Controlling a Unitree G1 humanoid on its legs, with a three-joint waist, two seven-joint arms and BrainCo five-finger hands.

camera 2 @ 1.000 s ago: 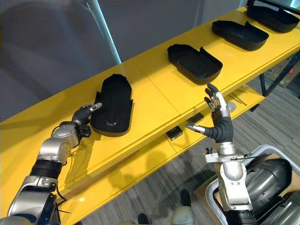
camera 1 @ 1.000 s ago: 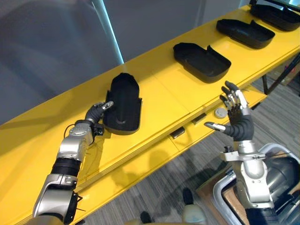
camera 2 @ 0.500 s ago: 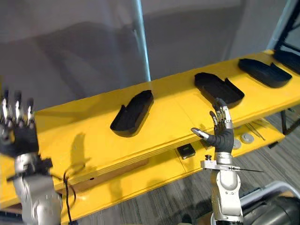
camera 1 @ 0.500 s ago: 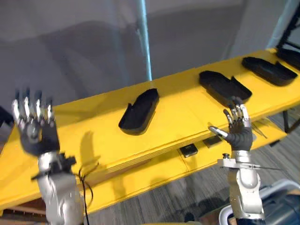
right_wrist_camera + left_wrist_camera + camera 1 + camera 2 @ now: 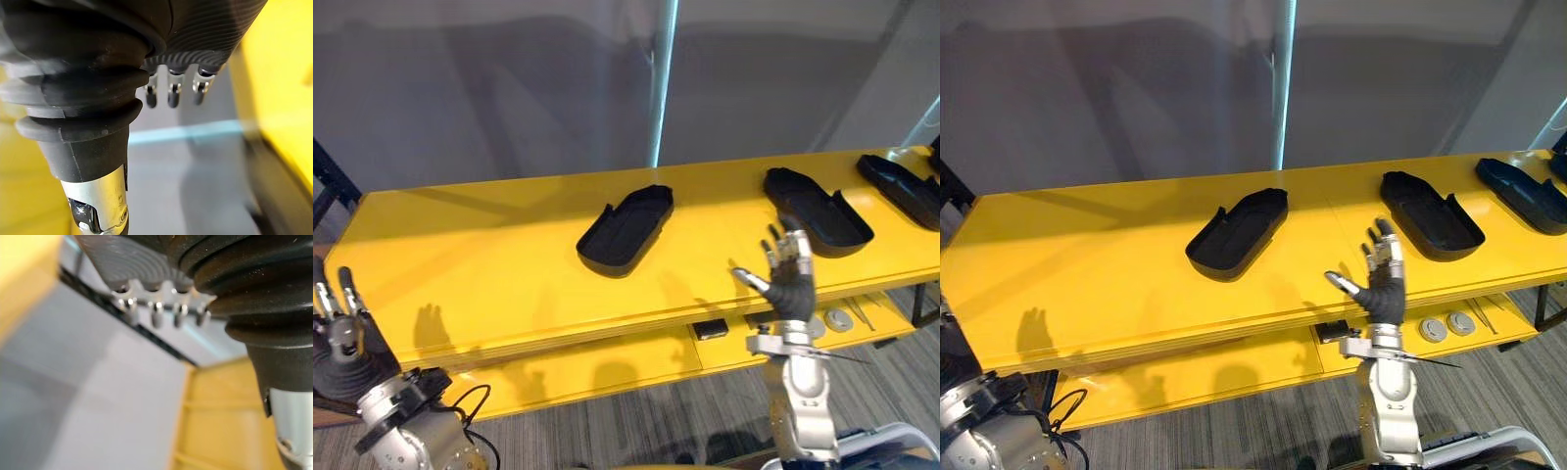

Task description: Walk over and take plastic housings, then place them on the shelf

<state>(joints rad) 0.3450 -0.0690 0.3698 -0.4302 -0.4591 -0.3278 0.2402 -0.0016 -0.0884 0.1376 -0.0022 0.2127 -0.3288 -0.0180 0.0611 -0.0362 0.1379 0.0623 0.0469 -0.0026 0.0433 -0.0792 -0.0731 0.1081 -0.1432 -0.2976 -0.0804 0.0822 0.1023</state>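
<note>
left eye view: three black moulded plastic housings lie open side up in a row on the top board of a long glossy yellow shelf [image 5: 460,264]. the nearest housing [image 5: 626,229] lies about mid-shelf, the second housing [image 5: 819,210] to its right and the third housing [image 5: 901,188] by the right edge. none is in a hand. the left hand [image 5: 340,345] is raised at the lower left, well apart from the housings, with its fingers straight and nothing in them. the right hand [image 5: 790,279] is raised before the shelf's front edge, just below the second housing. its fingers are straight, its thumb is out, and it is empty.

right eye view: the nearest housing [image 5: 1237,233] looks like a thin-walled hollow shell, probably light and stiff, and smooth enough to slip. the long side wall looks the surest hold, thumb inside and fingers outside, though the thin rim may flex under a hard pinch. the board is flat and shiny, so a nudged shell would likely slide. on the lower tier lie a small dark box [image 5: 1332,331] and two round grey discs [image 5: 1435,329]. behind the shelf are a plain grey wall [image 5: 1087,98] and a pale vertical light strip [image 5: 1285,88], with grey carpet [image 5: 1234,431] below.

left wrist view: the fingers [image 5: 155,316] reach straight past the ribbed cover with nothing between them.

right wrist view: the fingers [image 5: 172,95] are likewise relaxed and empty.
</note>
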